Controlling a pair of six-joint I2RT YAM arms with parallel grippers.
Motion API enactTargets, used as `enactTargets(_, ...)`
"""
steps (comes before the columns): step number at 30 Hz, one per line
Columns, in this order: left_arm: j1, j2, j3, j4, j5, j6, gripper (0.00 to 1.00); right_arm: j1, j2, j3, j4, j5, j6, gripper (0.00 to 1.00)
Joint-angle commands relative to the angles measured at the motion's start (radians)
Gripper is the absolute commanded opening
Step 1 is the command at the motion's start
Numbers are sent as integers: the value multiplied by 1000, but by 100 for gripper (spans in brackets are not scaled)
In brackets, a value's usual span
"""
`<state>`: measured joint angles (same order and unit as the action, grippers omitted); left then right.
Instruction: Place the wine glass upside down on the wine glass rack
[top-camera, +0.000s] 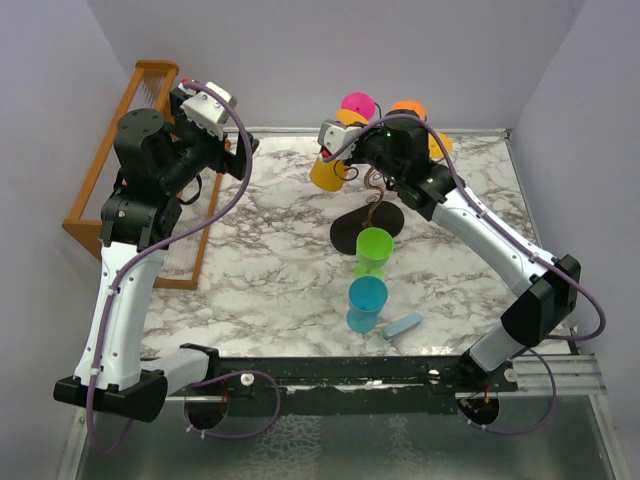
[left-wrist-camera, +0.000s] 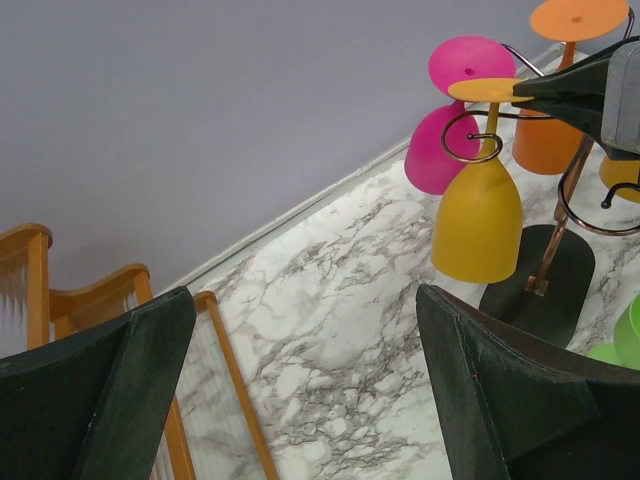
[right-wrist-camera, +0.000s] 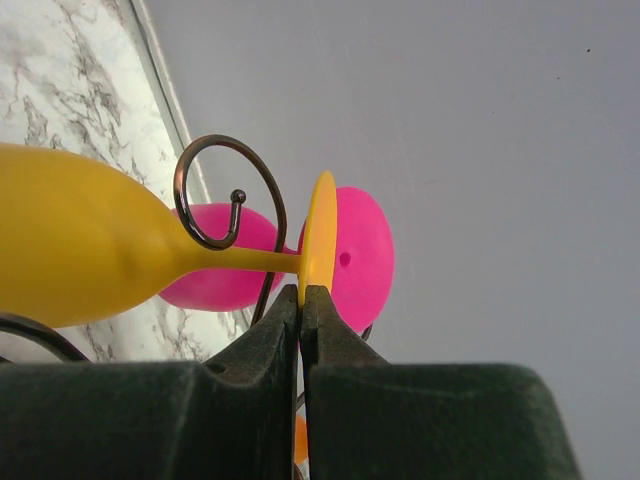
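The right gripper (right-wrist-camera: 300, 295) pinches the foot of the yellow wine glass (left-wrist-camera: 478, 225), which hangs upside down in a curl of the wine glass rack (left-wrist-camera: 562, 268), so the job looks nearly done. Next it should let go softly and back off; the left gripper (left-wrist-camera: 305, 350) is spread wide, holding nothing. No words show anywhere.

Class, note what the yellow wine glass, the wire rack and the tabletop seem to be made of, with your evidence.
The yellow wine glass: probably plastic; opaque, even colour, soft sheen.
The wine glass rack: likely metal; thin dark curled wire, twisted stem, matte black base.
The tabletop: marble look, white with grey veins; stone or printed laminate, cannot tell.
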<state>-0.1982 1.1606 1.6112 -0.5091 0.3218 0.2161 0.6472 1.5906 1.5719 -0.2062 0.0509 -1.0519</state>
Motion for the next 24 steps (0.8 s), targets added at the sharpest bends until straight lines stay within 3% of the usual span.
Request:
enactTargets(1,4,-7,-10,20,14,5,95,8,18,40,41,-13,-17,1)
enactTargets(24,5,-7,-19,20,17,13,95,22,42,97,-28,-98,-19,3)
